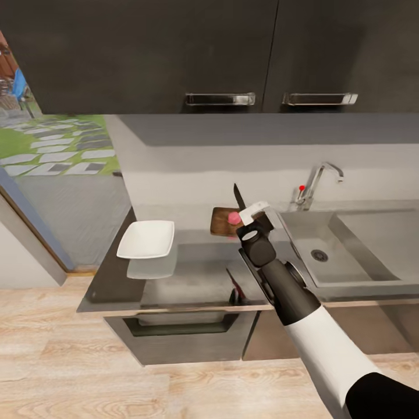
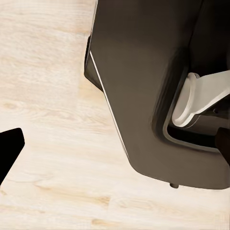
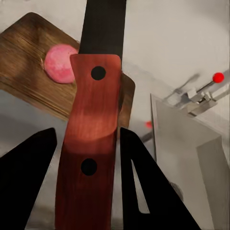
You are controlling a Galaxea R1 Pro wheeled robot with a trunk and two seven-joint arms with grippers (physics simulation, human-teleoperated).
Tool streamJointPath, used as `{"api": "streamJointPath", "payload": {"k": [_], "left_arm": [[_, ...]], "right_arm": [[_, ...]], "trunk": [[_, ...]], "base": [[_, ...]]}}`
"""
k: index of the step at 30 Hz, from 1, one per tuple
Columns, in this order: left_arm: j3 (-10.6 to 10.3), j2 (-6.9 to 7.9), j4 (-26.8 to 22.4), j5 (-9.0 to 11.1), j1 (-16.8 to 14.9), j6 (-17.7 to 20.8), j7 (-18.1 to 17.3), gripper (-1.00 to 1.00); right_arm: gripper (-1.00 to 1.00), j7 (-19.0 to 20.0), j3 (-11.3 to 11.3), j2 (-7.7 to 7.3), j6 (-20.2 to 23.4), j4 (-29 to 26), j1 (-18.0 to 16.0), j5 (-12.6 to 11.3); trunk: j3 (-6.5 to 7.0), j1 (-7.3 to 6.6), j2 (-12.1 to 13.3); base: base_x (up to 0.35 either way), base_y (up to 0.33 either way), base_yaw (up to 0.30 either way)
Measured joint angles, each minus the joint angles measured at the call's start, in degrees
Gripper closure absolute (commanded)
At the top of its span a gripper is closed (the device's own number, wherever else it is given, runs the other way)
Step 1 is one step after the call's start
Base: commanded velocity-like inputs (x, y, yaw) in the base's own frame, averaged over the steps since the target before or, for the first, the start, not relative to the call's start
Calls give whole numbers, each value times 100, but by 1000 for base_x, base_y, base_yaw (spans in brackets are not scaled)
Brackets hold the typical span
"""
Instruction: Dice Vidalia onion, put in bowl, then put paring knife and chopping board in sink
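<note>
My right gripper [image 1: 255,216] is shut on the paring knife [image 1: 239,198], whose dark blade points away from me, above the chopping board [image 1: 221,223]. In the right wrist view the knife's red-brown riveted handle [image 3: 91,143] sits between the black fingers [image 3: 28,177], and the blade [image 3: 103,24] passes just beside the pink Vidalia onion [image 3: 61,63] lying on the wooden chopping board [image 3: 28,57]. The onion [image 1: 234,217] rests near the board's middle. The white bowl [image 1: 146,238] stands on the countertop [image 1: 198,273] to the left. The steel sink [image 1: 326,253] lies to the right. My left gripper [image 2: 115,146] hangs open over the floor.
A chrome tap [image 1: 319,177] with a red knob [image 1: 301,188] stands behind the sink. Dark wall cabinets [image 1: 174,52] hang overhead. An oven front [image 1: 180,326] sits under the countertop. A glass door [image 1: 52,174] is at the left. The robot's dark base [image 2: 153,86] stands on the wooden floor [image 2: 48,96].
</note>
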Motion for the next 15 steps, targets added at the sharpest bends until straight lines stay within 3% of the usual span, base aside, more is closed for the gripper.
{"api": "streamJointPath", "payload": {"k": [6, 11, 15], "left_arm": [[9, 0, 0, -2, 0, 0, 0, -100], [7, 0, 3, 1, 0, -1, 0, -100], [8, 0, 0, 0, 0, -1, 0, -100]], "right_arm": [[100, 0, 78, -12, 0, 0, 0, 5], [100, -2, 80, -64, 0, 1, 4, 5], [100, -14, 81, -91, 7, 9, 23, 6]], "trunk": [[0, 0, 0], [0, 0, 0], [0, 2, 1]], "base": [[238, 67, 0], [220, -64, 0], [69, -41, 0]]}}
